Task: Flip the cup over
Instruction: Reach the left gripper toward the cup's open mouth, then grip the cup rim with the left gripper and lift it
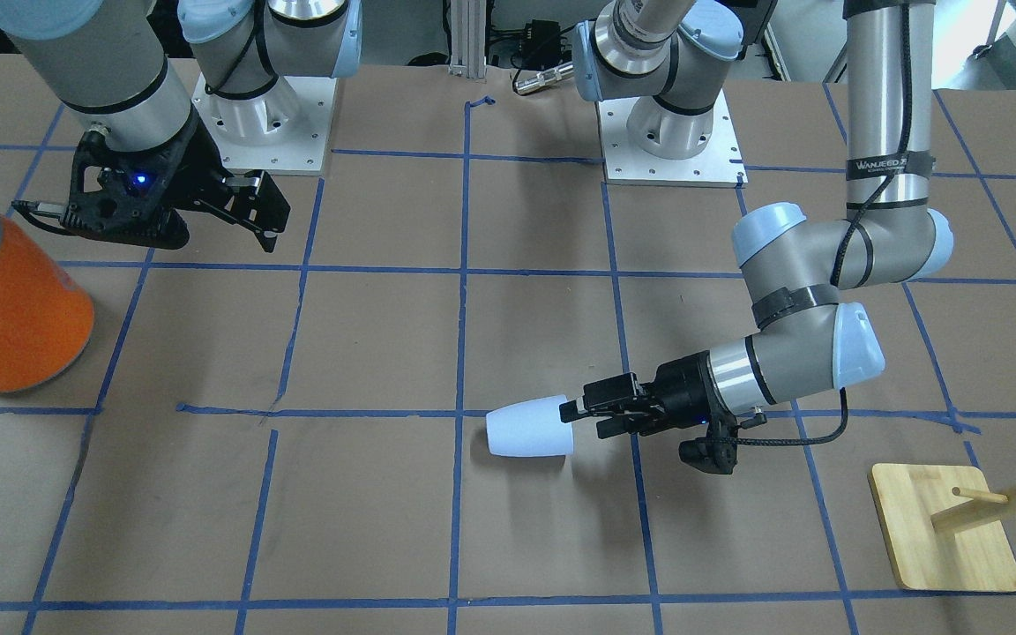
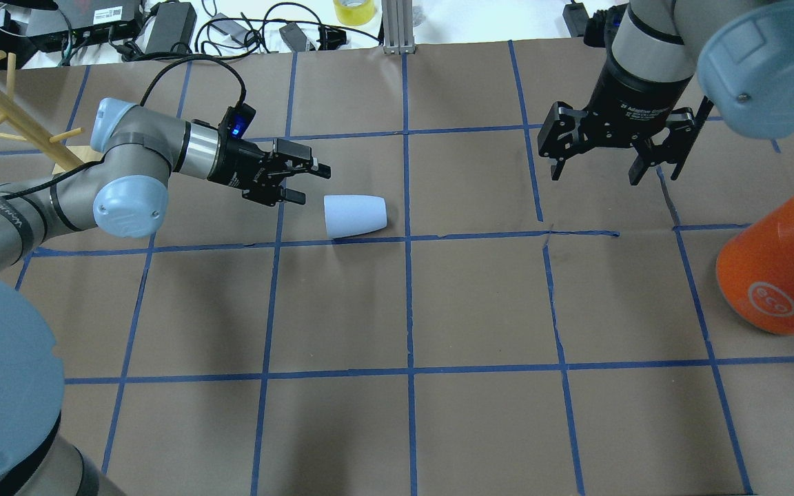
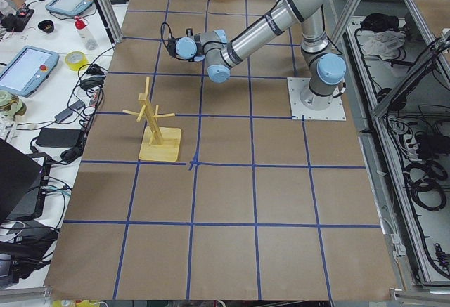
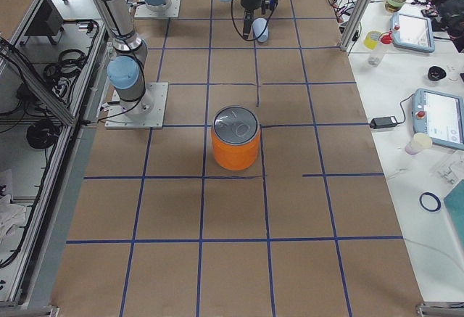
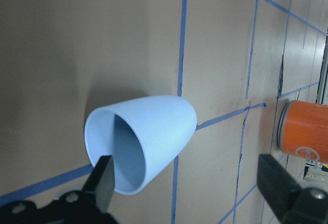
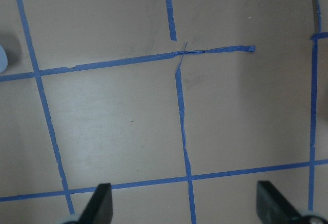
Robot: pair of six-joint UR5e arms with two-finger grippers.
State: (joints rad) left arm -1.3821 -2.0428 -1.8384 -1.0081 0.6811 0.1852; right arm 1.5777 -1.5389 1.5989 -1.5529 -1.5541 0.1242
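The can (image 2: pixel 772 275) is standing nearest, at the right of the table (image 2: pixel 480 310). Beyond it the cup (image 2: pixel 355 216) is lying on its side beside a tape line, its wide rim facing the left gripper (image 2: pixel 314 184), which is holding its fingers spread just at that rim, pinching nothing. Farther back, the right gripper (image 2: pixel 604 172) is hanging over bare table, fingers spread and empty.

Pale blue-white cup (image 2: pixel 355 216), silver-topped orange can (image 2: pixel 769 279), brown table (image 2: pixel 480 303) with a blue tape grid (image 2: pixel 409 303)
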